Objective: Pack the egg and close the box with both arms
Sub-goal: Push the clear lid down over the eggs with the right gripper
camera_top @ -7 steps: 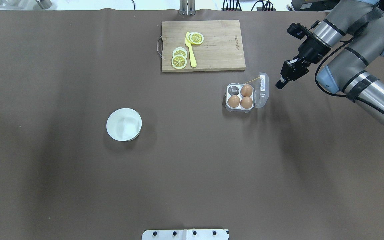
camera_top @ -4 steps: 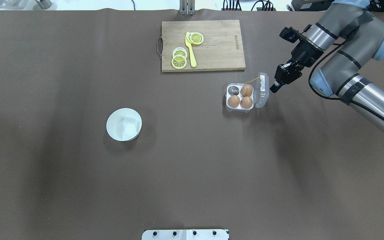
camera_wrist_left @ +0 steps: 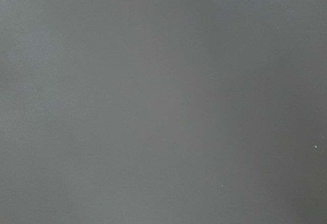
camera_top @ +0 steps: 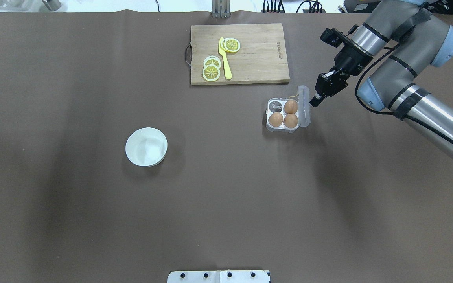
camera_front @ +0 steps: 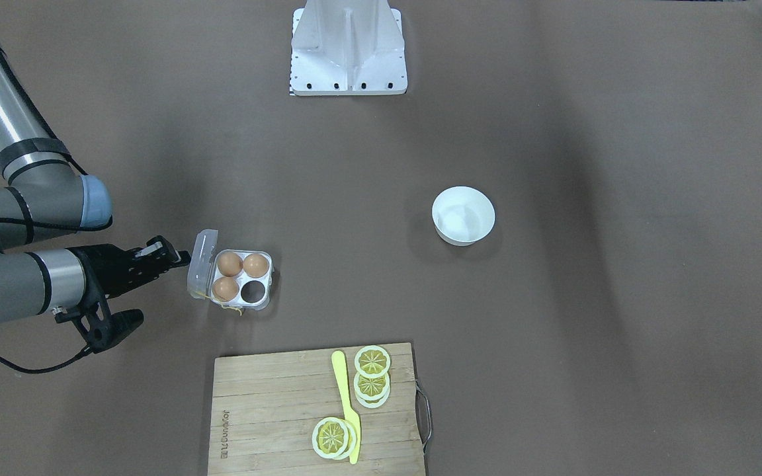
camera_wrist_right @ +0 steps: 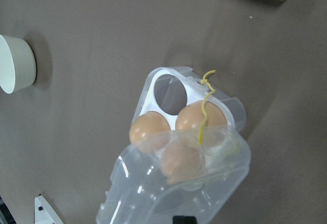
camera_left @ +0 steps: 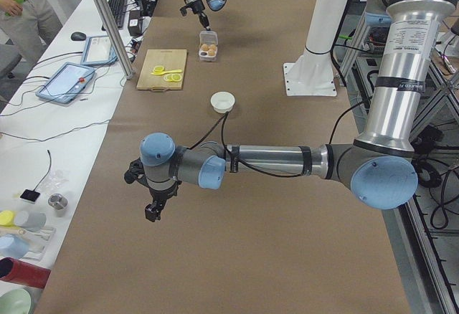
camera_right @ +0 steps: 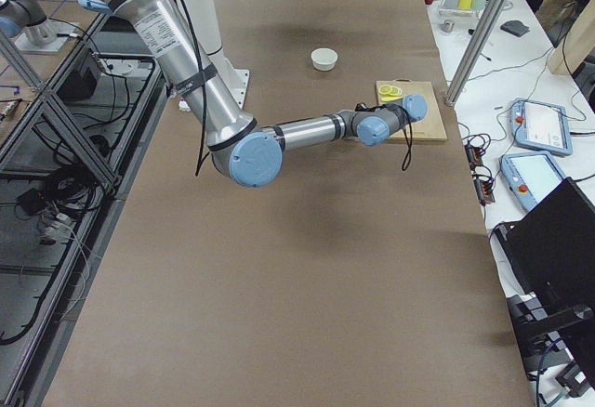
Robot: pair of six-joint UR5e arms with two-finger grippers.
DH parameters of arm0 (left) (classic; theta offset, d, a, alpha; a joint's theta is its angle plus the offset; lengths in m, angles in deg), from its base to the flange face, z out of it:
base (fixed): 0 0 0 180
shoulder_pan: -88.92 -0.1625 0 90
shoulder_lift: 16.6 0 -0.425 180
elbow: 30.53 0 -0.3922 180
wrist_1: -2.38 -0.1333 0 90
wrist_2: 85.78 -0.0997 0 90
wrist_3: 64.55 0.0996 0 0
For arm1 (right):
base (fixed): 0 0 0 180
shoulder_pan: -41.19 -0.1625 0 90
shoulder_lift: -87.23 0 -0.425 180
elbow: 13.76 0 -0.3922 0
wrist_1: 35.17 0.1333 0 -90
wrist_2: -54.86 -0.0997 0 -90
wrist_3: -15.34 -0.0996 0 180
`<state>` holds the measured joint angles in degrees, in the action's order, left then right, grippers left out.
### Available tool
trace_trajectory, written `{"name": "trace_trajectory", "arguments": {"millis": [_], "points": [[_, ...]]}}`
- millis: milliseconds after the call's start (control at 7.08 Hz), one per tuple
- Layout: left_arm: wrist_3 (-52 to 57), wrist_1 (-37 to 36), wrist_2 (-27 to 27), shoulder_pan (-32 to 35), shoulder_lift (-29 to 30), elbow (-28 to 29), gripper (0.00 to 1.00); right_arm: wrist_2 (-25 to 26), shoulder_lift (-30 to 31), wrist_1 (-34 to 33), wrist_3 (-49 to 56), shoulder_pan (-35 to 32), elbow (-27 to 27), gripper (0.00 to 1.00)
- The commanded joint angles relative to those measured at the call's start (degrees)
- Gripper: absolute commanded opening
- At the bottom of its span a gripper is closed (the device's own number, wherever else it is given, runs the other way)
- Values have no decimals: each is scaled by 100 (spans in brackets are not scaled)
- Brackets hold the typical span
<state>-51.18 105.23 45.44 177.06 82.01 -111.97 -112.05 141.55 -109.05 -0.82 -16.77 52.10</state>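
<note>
Against the box's (camera_top: 276, 106) half-raised lid (camera_top: 304, 112), the right gripper (camera_top: 313, 102), fingers seemingly together, looks set to close it over three eggs (camera_top: 290, 107), one cup empty; the left gripper's state cannot be told.

Robotics lab: teach pendant (camera_left: 64, 82), aluminium post (camera_left: 107, 24) (cables (camera_right: 60, 189) trailing).

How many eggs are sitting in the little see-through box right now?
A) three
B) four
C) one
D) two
A: three brown eggs sit in the box, and the fourth cup is empty.
</note>
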Motion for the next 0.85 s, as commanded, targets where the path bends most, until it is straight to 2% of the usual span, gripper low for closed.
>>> {"name": "trace_trajectory", "arguments": {"millis": [0, 706], "points": [[-19, 7, 0, 1, 0, -3, 97, 0, -175, -29, -1, 4, -73, 0], [-28, 7, 0, 1, 0, -12, 97, 0, -703, -30, -10, 13, -530, 0]]}}
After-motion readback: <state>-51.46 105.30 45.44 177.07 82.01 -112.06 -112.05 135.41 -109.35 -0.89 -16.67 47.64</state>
